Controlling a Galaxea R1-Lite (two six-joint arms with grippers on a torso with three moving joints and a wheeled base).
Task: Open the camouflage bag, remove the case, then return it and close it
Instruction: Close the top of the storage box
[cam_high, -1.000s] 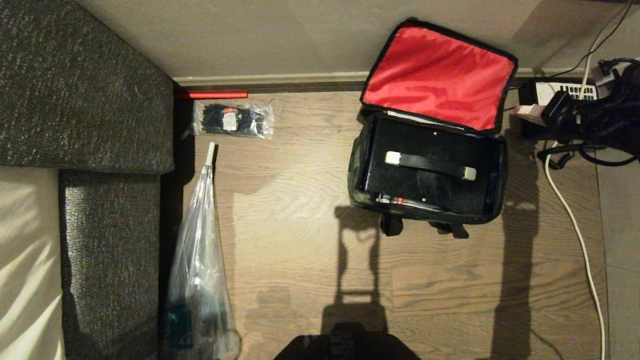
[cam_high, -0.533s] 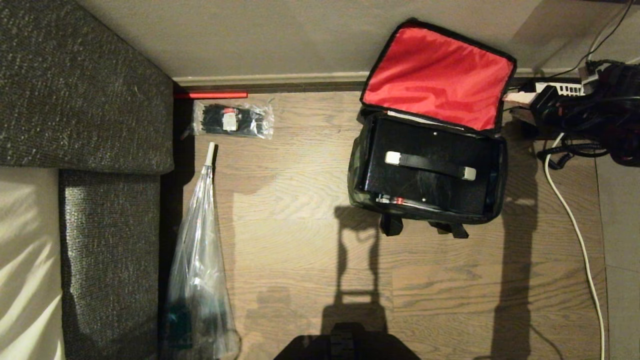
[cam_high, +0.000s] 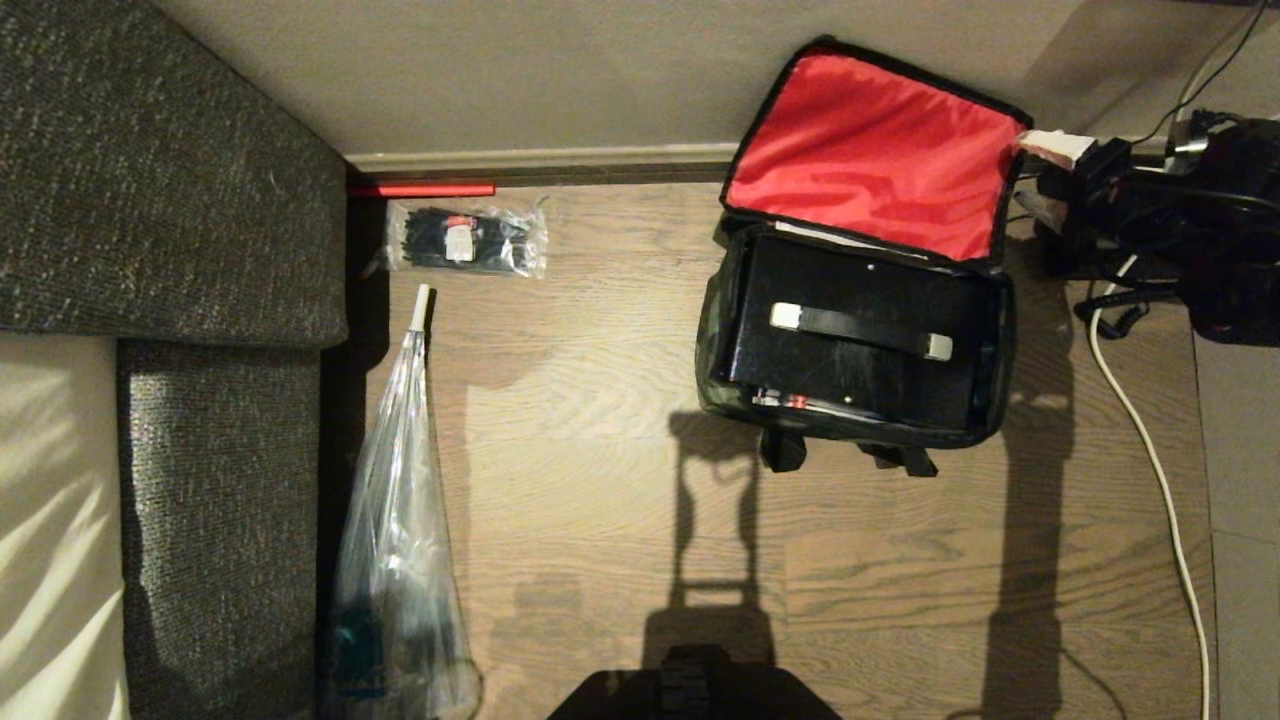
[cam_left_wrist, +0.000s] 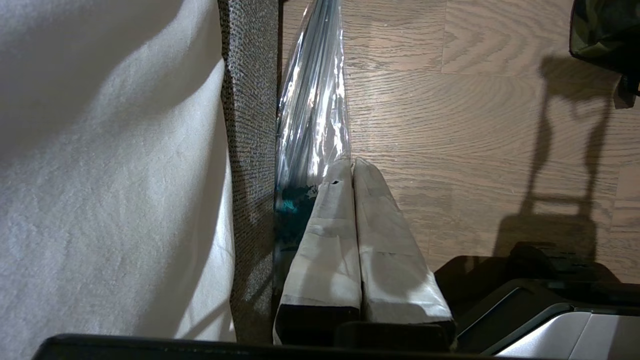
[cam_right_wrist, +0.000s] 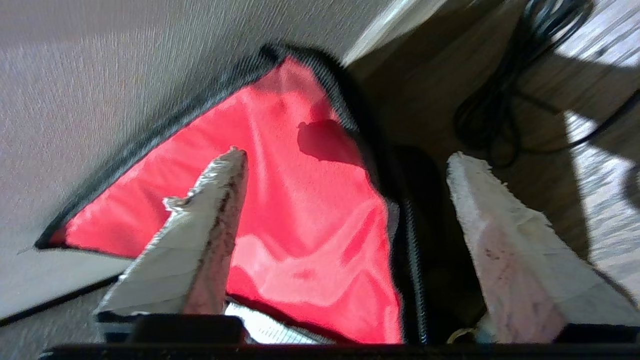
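Observation:
The camouflage bag (cam_high: 708, 335) sits open on the wooden floor by the wall. Its red-lined lid (cam_high: 870, 150) leans back against the wall. Inside lies the black case (cam_high: 850, 375), with a strap handle across its top. My right gripper (cam_high: 1040, 175) is open at the lid's right edge. In the right wrist view this gripper (cam_right_wrist: 346, 155) has one finger before the red lining (cam_right_wrist: 300, 210) and the other past the zipper edge, gripping nothing. My left gripper (cam_left_wrist: 350, 162) is shut and empty, parked low beside the sofa.
A grey sofa (cam_high: 170, 170) fills the left side. A long clear plastic umbrella (cam_high: 395, 520) lies along it, and a packet of black cable ties (cam_high: 465, 240) lies near the wall. Black cords (cam_high: 1120, 300) and a white cable (cam_high: 1150, 450) run right of the bag.
My right gripper has opened and moved up along the lid's right edge toward the wall. The bag, lid and case have stayed put.

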